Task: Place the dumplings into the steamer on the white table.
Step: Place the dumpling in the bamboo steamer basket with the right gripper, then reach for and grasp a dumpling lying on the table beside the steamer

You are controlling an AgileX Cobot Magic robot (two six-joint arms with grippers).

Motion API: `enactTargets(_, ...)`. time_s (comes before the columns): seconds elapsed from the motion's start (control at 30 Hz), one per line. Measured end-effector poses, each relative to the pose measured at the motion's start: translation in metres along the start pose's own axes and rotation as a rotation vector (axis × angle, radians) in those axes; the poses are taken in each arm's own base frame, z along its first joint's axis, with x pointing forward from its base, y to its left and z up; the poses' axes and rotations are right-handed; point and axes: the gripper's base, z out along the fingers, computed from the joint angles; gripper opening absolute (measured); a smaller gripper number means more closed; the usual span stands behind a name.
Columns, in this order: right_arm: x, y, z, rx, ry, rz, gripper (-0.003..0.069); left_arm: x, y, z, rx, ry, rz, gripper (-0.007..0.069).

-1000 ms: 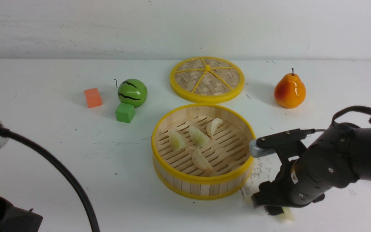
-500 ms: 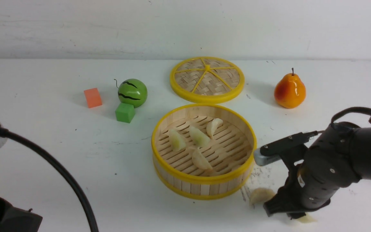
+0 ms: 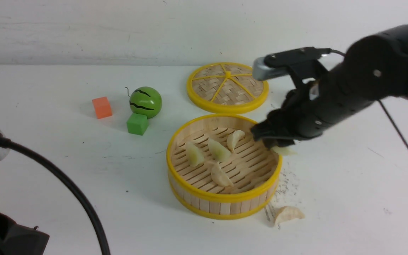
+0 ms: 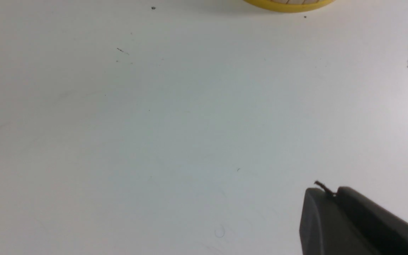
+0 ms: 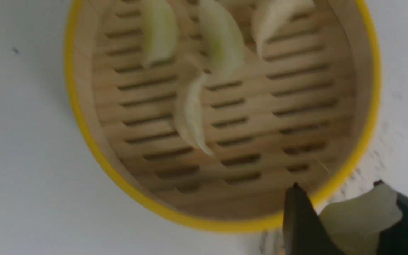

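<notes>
Nestling inside right pincer [image 5: 338, 203]: dumpling [image 5: 363, 214]

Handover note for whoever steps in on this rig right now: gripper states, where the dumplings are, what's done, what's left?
Grippers: the left gripper is shut and empty, over the bare white table. The right gripper is shut on a pale dumpling, raised near the right rim of the steamer.
Done: four dumplings lie in the steamer.
Left: drop the held one in, then fetch the cream dumpling lying on the table by the steamer's near right side.
</notes>
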Motion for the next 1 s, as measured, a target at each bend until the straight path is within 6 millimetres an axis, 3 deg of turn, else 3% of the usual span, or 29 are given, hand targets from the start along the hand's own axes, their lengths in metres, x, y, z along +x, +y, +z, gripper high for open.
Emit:
enactTargets(0.1,-0.013,0.002,0.036,-0.021,0.019,0.022,0.024,0.0,0.0,0.0,0.0,0.0,0.0,0.0039)
enactTargets(0.23,-0.013,-0.002,0.089,-0.01,0.095,0.033,0.024,0.001,0.0,0.0,-0.002,0.014,-0.001,0.0039)
enactTargets(0.37,-0.004,-0.005,0.119,0.001,0.157,0.042,0.024,0.002,0.0,0.0,-0.005,0.027,-0.001,0.0039)
enactTargets(0.43,-0.002,-0.006,0.123,0.003,0.171,0.045,0.0258,0.003,0.0,0.0,-0.005,0.029,-0.001,0.0039)
enactTargets(0.6,-0.007,-0.004,0.108,0.005,0.2,0.035,0.0398,0.003,0.0,0.0,-0.005,0.029,-0.001,0.0039)
enactTargets(0.63,-0.01,-0.002,0.09,0.005,0.215,0.014,0.0463,0.003,0.0,0.0,-0.005,0.029,-0.001,0.0039)
enactTargets(0.7,-0.014,0.001,0.064,0.001,0.227,-0.037,0.0531,0.003,0.0,0.0,-0.005,0.029,-0.001,0.0039)
enactTargets(0.73,-0.013,0.001,0.064,0.001,0.234,-0.042,0.0537,0.003,0.0,0.0,-0.005,0.029,-0.001,0.0039)
enactTargets(0.77,-0.015,0.003,0.043,-0.006,0.234,-0.082,0.057,0.003,0.0,0.0,-0.005,0.029,-0.001,0.0041)
enactTargets(0.87,-0.012,0.002,0.006,-0.009,0.238,-0.14,0.0596,0.003,0.0,0.0,-0.005,0.029,-0.002,0.0045)
enactTargets(1.0,0.019,-0.013,-0.007,0.001,0.265,-0.108,0.058,0.003,0.001,0.0,-0.007,0.037,-0.002,0.0049)
